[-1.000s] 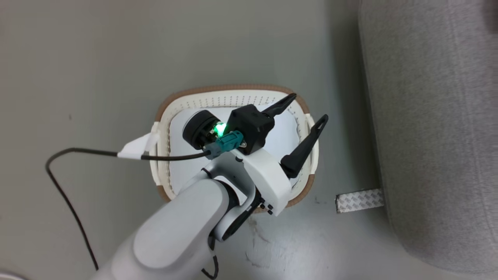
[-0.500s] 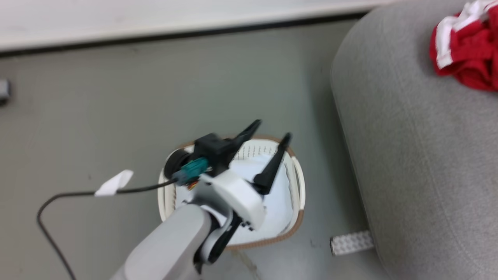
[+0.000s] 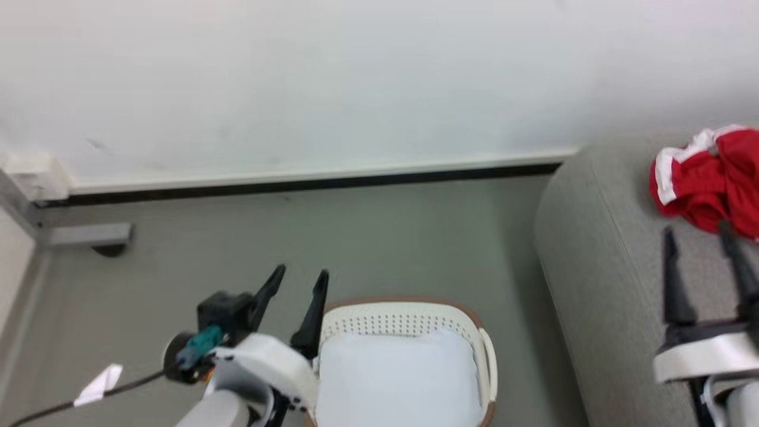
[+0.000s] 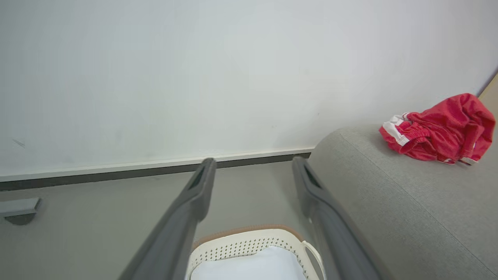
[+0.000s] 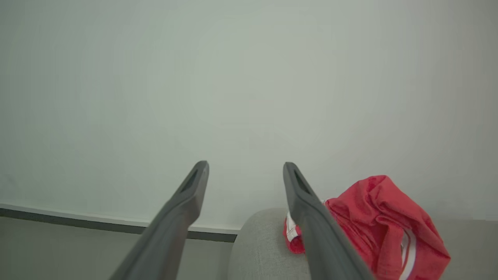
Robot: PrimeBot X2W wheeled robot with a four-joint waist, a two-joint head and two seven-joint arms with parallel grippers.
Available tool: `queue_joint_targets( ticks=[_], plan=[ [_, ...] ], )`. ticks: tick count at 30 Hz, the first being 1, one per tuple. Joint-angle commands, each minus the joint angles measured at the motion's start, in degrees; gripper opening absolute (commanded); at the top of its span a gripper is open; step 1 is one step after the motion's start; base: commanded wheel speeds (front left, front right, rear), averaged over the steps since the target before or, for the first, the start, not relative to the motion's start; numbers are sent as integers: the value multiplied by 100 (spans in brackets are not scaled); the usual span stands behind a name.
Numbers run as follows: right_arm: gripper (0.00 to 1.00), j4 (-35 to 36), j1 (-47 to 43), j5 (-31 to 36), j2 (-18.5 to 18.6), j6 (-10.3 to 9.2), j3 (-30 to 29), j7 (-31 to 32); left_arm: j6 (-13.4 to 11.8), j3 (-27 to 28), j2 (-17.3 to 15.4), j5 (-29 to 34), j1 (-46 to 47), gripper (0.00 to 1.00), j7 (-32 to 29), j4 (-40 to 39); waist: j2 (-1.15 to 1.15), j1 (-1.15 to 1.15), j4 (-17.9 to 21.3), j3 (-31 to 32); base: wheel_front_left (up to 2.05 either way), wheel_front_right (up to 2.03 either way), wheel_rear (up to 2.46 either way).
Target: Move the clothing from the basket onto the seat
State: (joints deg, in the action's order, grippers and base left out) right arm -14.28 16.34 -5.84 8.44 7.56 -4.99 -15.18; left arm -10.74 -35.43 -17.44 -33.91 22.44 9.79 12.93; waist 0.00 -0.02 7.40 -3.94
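One crumpled heap of red-and-white clothing (image 3: pixel 708 178), lying on the grey seat (image 3: pixel 599 279) at its wall end.

Right gripper (image 3: pixel 697 229): over the seat, fingers spread wide, holding nothing. Its tips are in the air, short of the clothing and clear of it.

Left gripper (image 3: pixel 301 271): off the seat, beside the basket (image 3: pixel 403 309), likewise wide and empty.

Basket: on the floor beside the seat, pale sheet (image 3: pixel 397 379) inside.

red-and-white clothing (image 3: pixel 711 190), grey seat (image 3: pixel 599 284), cream perforated brown-rimmed basket (image 3: pixel 403 323)
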Motion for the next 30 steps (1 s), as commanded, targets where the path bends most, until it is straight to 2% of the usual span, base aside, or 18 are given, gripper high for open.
queue_joint_targets(
  ticks=[1, 7, 11, 15, 22, 30],
  plan=[
    [100, 59, -185, 43, -61, -15, 101, 6, -40, 43, -69, -68, -176, 100, 93, 44, 0, 2, -260, 327, 0, 0, 0],
    [100, 34, -663, 137, -309, -15, 498, 6, -163, 378, -239, -158, -718, 100, 426, 224, 0, 2, -418, 506, 0, 0, 0],
    [100, 41, -936, 460, -410, -15, 569, 6, -103, 636, -259, -181, -1078, 100, 522, 379, 0, 2, -479, 584, 0, 0, 0],
    [100, -56, -1204, 535, -518, -15, 550, 6, -49, 1152, -172, 56, -1437, 100, 541, 342, 0, 2, -506, 653, 0, 0, 0],
    [100, -246, -1378, 398, -554, -15, 472, 6, 414, 2019, 220, 602, -1990, 100, 535, 205, 0, 2, -541, 744, 0, 0, 0],
    [100, -295, -1320, 265, -553, -15, 539, 6, 897, 2577, 662, 1141, -2070, 100, 536, 278, 0, 2, -501, 753, 0, 0, 0]
  ],
)
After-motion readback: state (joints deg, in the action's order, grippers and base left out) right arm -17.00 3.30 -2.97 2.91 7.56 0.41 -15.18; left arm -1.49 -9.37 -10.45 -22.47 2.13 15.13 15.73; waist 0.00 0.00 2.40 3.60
